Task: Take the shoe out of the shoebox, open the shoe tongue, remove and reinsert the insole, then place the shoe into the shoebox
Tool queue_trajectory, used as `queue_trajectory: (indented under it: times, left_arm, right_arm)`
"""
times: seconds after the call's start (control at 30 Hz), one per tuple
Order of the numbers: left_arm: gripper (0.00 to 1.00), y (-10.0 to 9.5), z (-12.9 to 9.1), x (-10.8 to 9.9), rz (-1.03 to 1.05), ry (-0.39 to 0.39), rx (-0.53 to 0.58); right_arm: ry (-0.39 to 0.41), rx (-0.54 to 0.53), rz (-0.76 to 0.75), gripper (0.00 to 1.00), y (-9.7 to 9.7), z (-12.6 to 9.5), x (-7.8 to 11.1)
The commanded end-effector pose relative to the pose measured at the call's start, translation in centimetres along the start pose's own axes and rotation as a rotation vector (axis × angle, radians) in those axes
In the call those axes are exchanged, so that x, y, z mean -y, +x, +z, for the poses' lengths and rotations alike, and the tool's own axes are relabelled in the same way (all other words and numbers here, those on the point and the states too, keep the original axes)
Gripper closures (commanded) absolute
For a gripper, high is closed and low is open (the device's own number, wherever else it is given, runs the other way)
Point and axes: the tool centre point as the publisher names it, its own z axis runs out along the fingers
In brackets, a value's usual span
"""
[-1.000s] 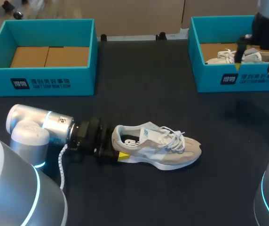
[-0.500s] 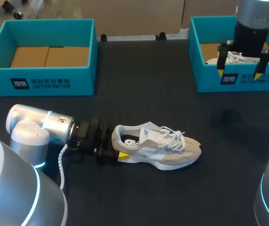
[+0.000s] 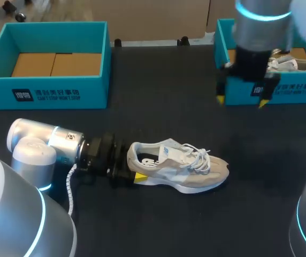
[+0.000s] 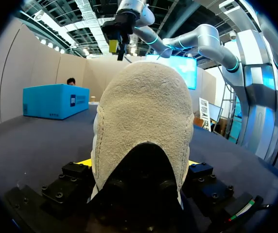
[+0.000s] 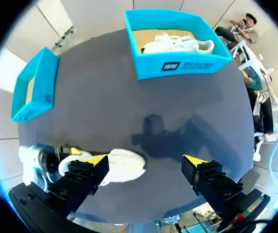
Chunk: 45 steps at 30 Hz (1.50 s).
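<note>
Left gripper [image 3: 134,167]: clamped on shoe [image 3: 188,170] heel — may twist loose.
Right gripper [image 3: 240,101]: spread wide, empty — could snag laces [image 3: 200,157].

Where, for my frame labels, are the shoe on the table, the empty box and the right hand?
shoe [image 3: 180,172]: head view, its side.
empty box [image 3: 51,92]: head view, front wall.
right hand [image 3: 240,101]: head view, midway between tips.

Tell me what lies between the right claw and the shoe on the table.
Nothing: the head view shows only bare table between the right claw and the shoe.
</note>
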Motion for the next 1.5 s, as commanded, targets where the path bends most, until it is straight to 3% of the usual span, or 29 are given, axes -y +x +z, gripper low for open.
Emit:
queue_trajectory:
  times: [0.03, 0.17, 0.23, 0.93, 1.0, 1.1, 1.2, 1.27, 1.33, 1.5]
  left_arm:
    - [1.0, -0.1, 0.0, -0.2, 0.0, 0.0, 0.002]
    - [1.0, -0.1, 0.0, -0.2, 0.0, 0.0, 0.002]
    - [1.0, -0.1, 0.0, -0.2, 0.0, 0.0, 0.002]
    - [1.0, -0.1, 0.0, -0.2, 0.0, 0.0, 0.002]
    - [1.0, -0.1, 0.0, -0.2, 0.0, 0.0, 0.002]
    - [1.0, -0.1, 0.0, -0.2, 0.0, 0.0, 0.002]
    - [1.0, -0.1, 0.0, -0.2, 0.0, 0.0, 0.002]
    - [1.0, -0.1, 0.0, -0.2, 0.0, 0.0, 0.002]
    - [1.0, -0.1, 0.0, -0.2, 0.0, 0.0, 0.002]
    - [1.0, -0.1, 0.0, -0.2, 0.0, 0.0, 0.002]
  right_arm:
    - [-0.03, 0.03, -0.001, 0.0, 3.8, 0.2, 3.0]
    - [-0.003, 0.031, 0.027, 0.0, 6.1, 0.7, 5.4]
    - [0.007, -0.02, 0.024, 0.0, 6.6, 1.0, 6.9]
    - [0.007, -0.02, 0.024, 0.0, 6.6, 1.0, 6.9]
    - [0.024, 0.058, 0.029, 0.0, 7.0, 1.6, 7.4]
    - [0.019, 0.093, 0.001, 0.0, 7.6, 2.5, 8.5]
    - [0.016, 0.097, -0.02, 0.0, 8.6, 3.6, 9.9]
    - [0.016, 0.046, -0.036, 0.0, 9.4, 4.1, 10.7]
    - [0.0, 0.085, -0.028, 0.0, 10.2, 4.5, 11.1]
    - [-0.02, 0.065, -0.044, 0.0, 12.2, 4.0, 11.9]
